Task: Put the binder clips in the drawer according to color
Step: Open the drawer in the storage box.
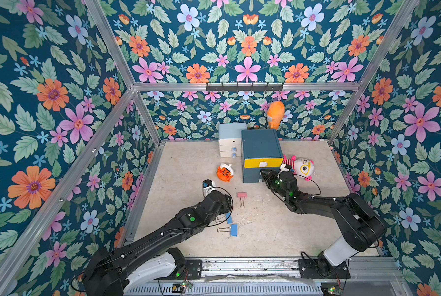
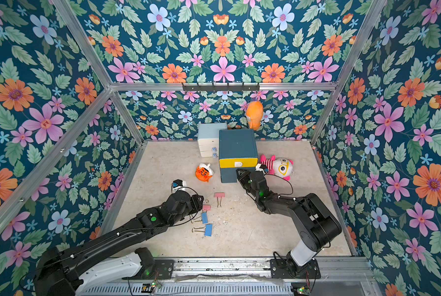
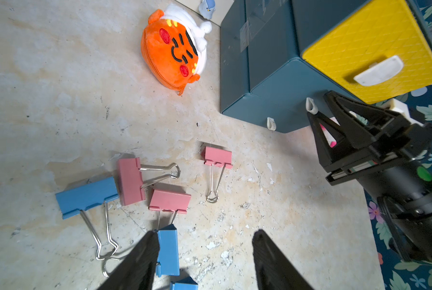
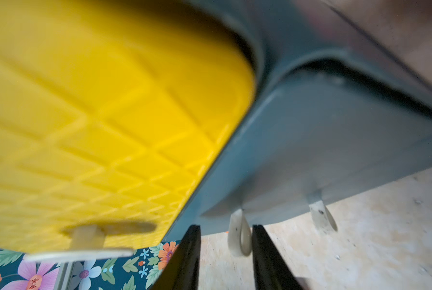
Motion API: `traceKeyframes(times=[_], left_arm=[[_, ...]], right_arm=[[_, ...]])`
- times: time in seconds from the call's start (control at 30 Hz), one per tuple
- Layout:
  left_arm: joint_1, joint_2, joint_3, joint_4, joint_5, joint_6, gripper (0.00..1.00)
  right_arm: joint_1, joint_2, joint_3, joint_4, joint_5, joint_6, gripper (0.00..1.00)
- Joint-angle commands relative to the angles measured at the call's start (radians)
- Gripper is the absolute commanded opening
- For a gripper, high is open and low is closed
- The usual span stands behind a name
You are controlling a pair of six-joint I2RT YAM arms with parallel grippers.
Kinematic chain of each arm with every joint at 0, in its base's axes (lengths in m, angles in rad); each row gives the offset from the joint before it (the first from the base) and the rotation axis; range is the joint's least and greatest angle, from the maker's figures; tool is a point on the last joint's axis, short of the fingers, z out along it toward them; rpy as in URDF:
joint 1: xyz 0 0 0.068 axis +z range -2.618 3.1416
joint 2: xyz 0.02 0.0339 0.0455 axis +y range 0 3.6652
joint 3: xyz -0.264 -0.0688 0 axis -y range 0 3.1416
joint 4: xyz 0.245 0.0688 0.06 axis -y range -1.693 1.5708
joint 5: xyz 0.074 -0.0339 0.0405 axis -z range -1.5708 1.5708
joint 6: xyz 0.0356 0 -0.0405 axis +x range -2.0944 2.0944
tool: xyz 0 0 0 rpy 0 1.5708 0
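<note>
The drawer (image 1: 261,146) (image 2: 237,146) is a dark teal cabinet with a yellow top front (image 4: 97,113) and stands at the back. My right gripper (image 4: 226,241) (image 1: 261,174) sits at a teal lower drawer, its jaws narrow around a white pull (image 4: 238,236); a gap shows on one side. Pink binder clips (image 3: 130,180) (image 3: 169,199) (image 3: 217,157) and blue binder clips (image 3: 86,195) (image 3: 168,253) lie on the floor. My left gripper (image 3: 206,233) hangs open over them, one finger beside a blue clip, holding nothing. In the top right view its jaws show at the end of the arm.
An orange plush (image 1: 224,172) lies left of the cabinet, and a white and pink plush (image 1: 301,166) lies to its right. A pale-blue-and-white drawer unit (image 1: 231,139) stands behind, and another orange plush (image 1: 276,114) hangs on the back wall.
</note>
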Motion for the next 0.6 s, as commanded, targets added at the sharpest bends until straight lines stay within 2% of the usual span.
traceKeyframes(times=[0.0,0.2,0.33,0.47,0.57], left_arm=[[0.001,-0.003,-0.005,0.010,0.000,0.002,0.64],[0.001,-0.004,-0.004,0.016,0.001,0.002,0.64],[0.001,0.000,-0.002,0.016,0.001,0.003,0.63],[-0.001,0.013,-0.005,0.025,0.007,0.002,0.63],[0.000,0.030,-0.005,0.037,0.012,0.002,0.63]], right_arm=[[-0.008,0.045,0.006,0.089,-0.017,0.058,0.31],[-0.011,0.067,-0.004,0.110,-0.007,0.079,0.21],[-0.010,0.057,-0.007,0.094,0.003,0.080,0.00],[-0.005,0.030,-0.042,0.073,0.012,0.088,0.00],[0.016,-0.043,-0.095,0.038,0.034,0.096,0.00]])
